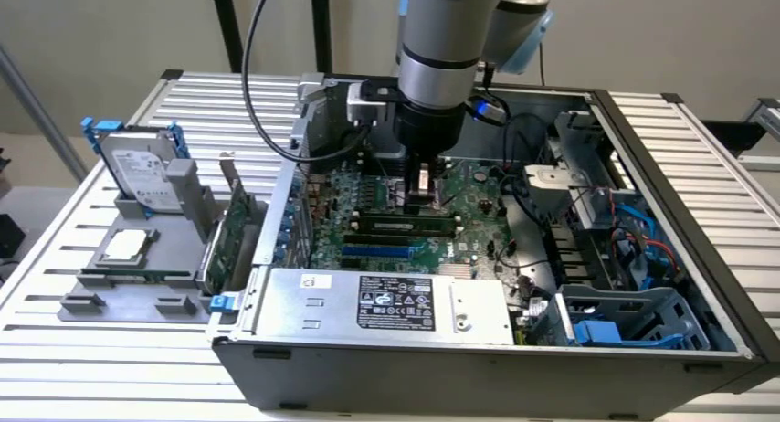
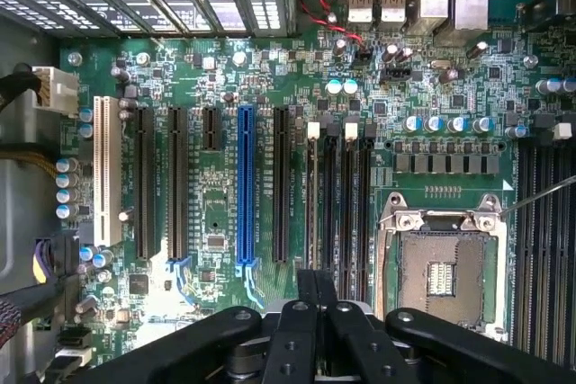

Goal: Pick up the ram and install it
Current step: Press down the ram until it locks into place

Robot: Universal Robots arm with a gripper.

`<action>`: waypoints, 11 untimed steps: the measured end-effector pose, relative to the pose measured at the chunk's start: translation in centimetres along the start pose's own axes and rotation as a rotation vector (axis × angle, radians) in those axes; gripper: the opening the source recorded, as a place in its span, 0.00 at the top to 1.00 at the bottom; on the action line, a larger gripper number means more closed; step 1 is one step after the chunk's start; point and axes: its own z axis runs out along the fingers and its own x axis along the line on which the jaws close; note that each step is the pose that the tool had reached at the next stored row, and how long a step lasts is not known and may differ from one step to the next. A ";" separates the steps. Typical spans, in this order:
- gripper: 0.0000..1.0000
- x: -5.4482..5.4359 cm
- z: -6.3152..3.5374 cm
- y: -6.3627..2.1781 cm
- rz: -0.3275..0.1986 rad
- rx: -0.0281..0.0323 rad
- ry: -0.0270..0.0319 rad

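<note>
The ram (image 1: pixel 396 226), a long narrow dark stick with a small pale label, stands on edge in one of the memory slots (image 2: pixel 313 204) of the motherboard (image 1: pixel 365 189) inside the open computer case. My gripper (image 1: pixel 422 201) hangs straight down over the board just behind that stick, close to the processor socket (image 2: pixel 441 267). In the wrist view the gripper (image 2: pixel 316 281) has its two dark fingers pressed together above the row of memory slots, and nothing shows between them. How deep the ram sits in its slot I cannot tell.
A grey fixture (image 1: pixel 91 303) at the exterior view's left holds a hard drive (image 1: pixel 137 171), a square silver processor (image 1: pixel 126 246) and a green expansion card (image 1: pixel 232 235). The power supply (image 1: pixel 378 303) lies at the case front. Cables (image 1: pixel 634 230) and a drive cage (image 1: pixel 634 317) crowd the right.
</note>
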 end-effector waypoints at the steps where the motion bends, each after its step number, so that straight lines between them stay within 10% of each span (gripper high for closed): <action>1: 1.00 0.0 0.00 0.00 0.000 0.0001 -0.0001; 11: 1.00 0.0 -0.01 0.00 0.000 0.0000 0.0000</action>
